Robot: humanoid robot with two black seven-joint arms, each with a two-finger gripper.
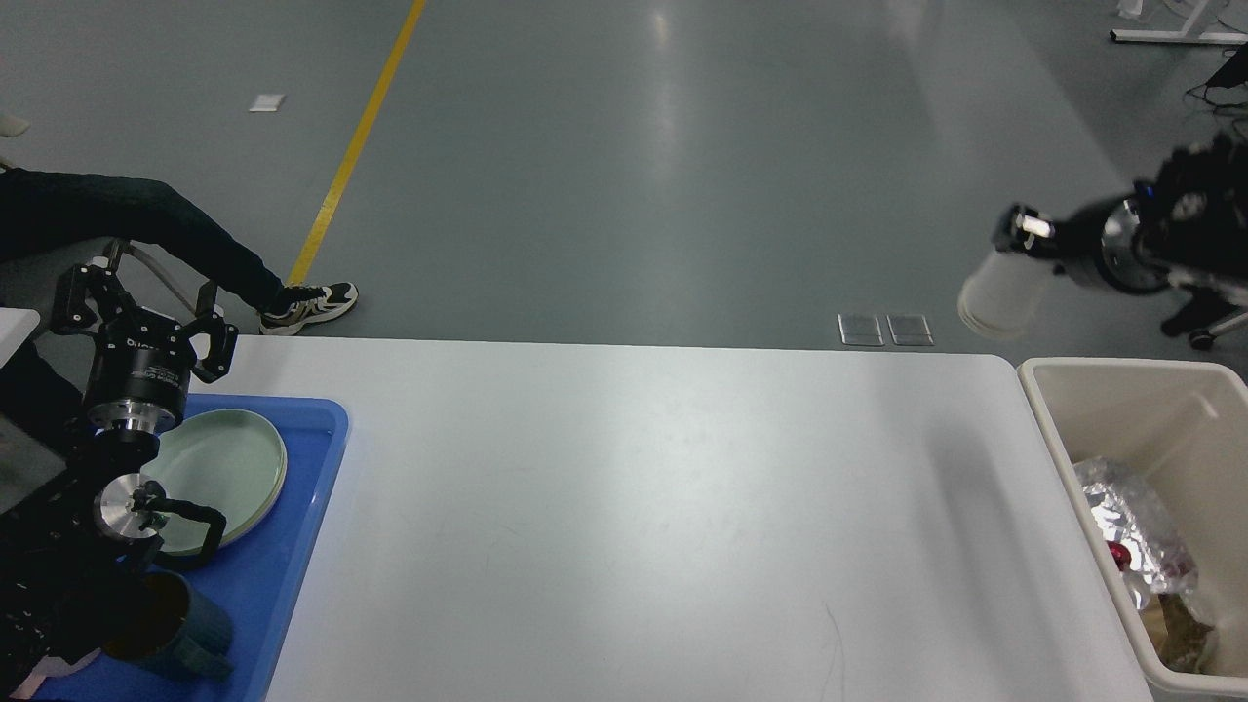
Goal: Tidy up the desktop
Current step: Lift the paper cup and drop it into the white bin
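The white desktop [634,507] carries a blue tray [283,575].

The table [634,507] fills the middle. On its left end lies a tray [292,585], holding stacked plates [229,463] at the back and a mug [180,624] nearer the front. The left gripper [141,322] stands above the tray's back left corner. Just beside the table's right end sits a bin [1160,380], with crumpled foil [1131,526] in it. The right gripper [1024,234] hangs in the air behind the bin, a cup [999,292] clamped between its fingers.
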